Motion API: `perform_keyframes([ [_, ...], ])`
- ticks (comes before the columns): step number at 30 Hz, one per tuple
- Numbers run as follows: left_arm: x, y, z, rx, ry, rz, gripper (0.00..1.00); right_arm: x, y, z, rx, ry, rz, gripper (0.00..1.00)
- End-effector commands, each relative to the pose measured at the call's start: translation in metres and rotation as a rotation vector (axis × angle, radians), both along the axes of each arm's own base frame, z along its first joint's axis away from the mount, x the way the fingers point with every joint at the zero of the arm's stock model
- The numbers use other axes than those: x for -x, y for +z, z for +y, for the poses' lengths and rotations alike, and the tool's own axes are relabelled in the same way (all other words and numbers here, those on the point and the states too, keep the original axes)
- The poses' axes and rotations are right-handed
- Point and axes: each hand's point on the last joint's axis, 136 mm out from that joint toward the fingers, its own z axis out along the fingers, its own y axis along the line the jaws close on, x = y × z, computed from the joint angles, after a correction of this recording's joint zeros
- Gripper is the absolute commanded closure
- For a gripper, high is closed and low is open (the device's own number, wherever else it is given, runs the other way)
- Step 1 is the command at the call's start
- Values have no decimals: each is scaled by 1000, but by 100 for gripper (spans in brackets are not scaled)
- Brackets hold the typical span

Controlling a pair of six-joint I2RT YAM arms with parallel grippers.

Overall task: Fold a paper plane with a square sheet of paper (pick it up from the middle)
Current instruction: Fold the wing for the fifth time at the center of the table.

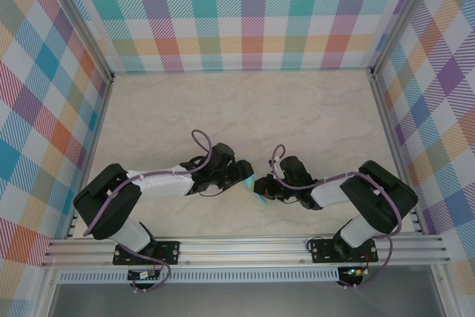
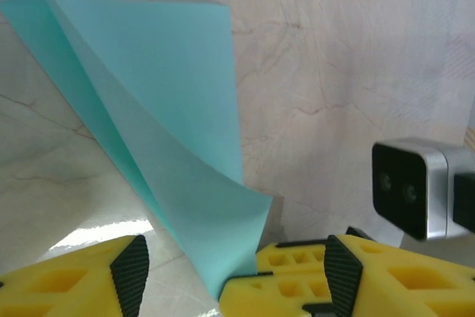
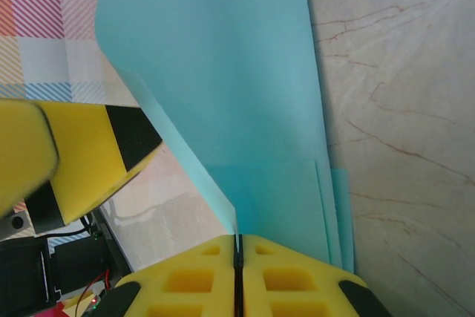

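The right claw [image 3: 237, 241] is pinched tight on the teal paper [image 3: 223, 72], apparently folded into layers.

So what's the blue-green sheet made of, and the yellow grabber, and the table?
Sheet of paper: thin matte paper by the look; it curls and holds creases. Right end effector: yellow hard plastic, probably, matte with moulded square pockets. Table: pale veined marble look with a slight sheen; real stone or a print, cannot tell.

The far half of the marble table [image 1: 245, 102] lies free, hemmed by plaid walls [image 1: 245, 20] on three sides. Near the front, the left gripper [image 1: 239, 176] and right gripper [image 1: 270, 191] almost meet, with folded teal paper [image 1: 258, 187] filling the gap between.
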Motion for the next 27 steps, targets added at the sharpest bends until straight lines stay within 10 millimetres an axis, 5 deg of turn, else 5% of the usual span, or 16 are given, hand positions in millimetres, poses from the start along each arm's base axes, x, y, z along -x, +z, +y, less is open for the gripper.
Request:
perform_keyframes([
  [1,-6,0,20,-83,127,35,27,-2,11,1,15,43,-63,89],
  [14,-11,-8,16,-159,169,182,26,8,17,0,129,196,-225,85],
  [22,-10,-11,15,-178,170,234,43,13,19,0,162,250,-280,83],
  [27,-10,-11,14,-183,167,245,64,12,15,-1,188,256,-288,83],
])
